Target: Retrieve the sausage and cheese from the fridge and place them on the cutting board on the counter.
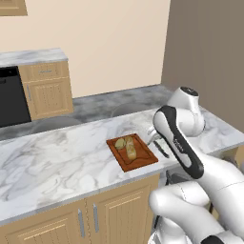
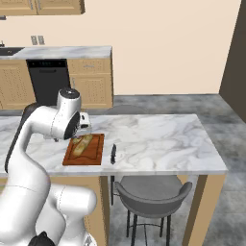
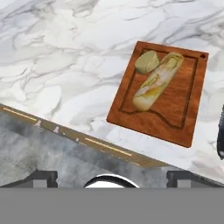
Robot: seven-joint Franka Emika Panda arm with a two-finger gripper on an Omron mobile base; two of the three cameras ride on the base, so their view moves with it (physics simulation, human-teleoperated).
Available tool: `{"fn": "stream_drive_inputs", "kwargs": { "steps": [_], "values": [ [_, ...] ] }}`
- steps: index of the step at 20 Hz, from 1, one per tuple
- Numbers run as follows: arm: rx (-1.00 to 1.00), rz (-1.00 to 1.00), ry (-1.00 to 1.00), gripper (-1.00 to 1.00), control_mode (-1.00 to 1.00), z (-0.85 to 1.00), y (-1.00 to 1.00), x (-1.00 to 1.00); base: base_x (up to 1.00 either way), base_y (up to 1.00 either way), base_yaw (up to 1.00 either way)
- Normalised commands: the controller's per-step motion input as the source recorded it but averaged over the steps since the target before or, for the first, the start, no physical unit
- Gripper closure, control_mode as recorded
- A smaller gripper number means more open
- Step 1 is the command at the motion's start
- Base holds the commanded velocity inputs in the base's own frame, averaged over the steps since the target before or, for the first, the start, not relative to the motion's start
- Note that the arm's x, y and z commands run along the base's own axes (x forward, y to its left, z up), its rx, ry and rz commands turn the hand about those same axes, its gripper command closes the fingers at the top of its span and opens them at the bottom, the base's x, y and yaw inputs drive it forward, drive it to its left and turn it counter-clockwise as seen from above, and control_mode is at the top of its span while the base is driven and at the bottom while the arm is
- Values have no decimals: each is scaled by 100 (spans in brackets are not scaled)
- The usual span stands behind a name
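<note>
So the gripper (image 3: 113, 178) was hanging over the front edge of the counter (image 3: 65, 57) with its jaws spread wide and nothing between them. The hand view had both dark fingertips (image 3: 46, 176) far apart, pointing down at the grey floor just off the counter's front edge.

The arm (image 1: 178, 143) was folded up pretty tight. It came up from the base, bent at a white elbow, and the dark-striped forearm sloped up to the wrist over the counter. From the other side the arm (image 2: 48, 122) arched over with the hand near the cutting board (image 2: 93, 153).

The cheese (image 3: 157, 81) was sitting on the board, inside the groove. It was one rounded, pale greenish-yellow lump touching a longer, pale yellow piece with tan mottling, which lay diagonally. In the base views the cheese (image 1: 127, 147) (image 2: 82, 143) was just a pale blob.

The board was glossy reddish-brown wood, rectangular, with a carved groove and a small hole in one corner, close to the counter's front edge. The counter (image 2: 158, 139) was white-grey veined marble over light wood cabinets (image 1: 109, 214). A dark knife (image 2: 113, 153) lay just beside the board, and a grey stool (image 2: 153, 192) was tucked under the counter.
</note>
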Motion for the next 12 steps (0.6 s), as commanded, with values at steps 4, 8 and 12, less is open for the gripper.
{"fn": "stream_drive_inputs", "kwargs": {
  "steps": [4,8,12],
  "values": [
    [-7,0,28,-100,-100,-4,-22,-94,0,0,0],
    [-2,0,4,-100,100,-8,0,-18,-31,0,0],
    [0,0,0,-100,100,0,0,0,-100,31,3]
  ]
}}
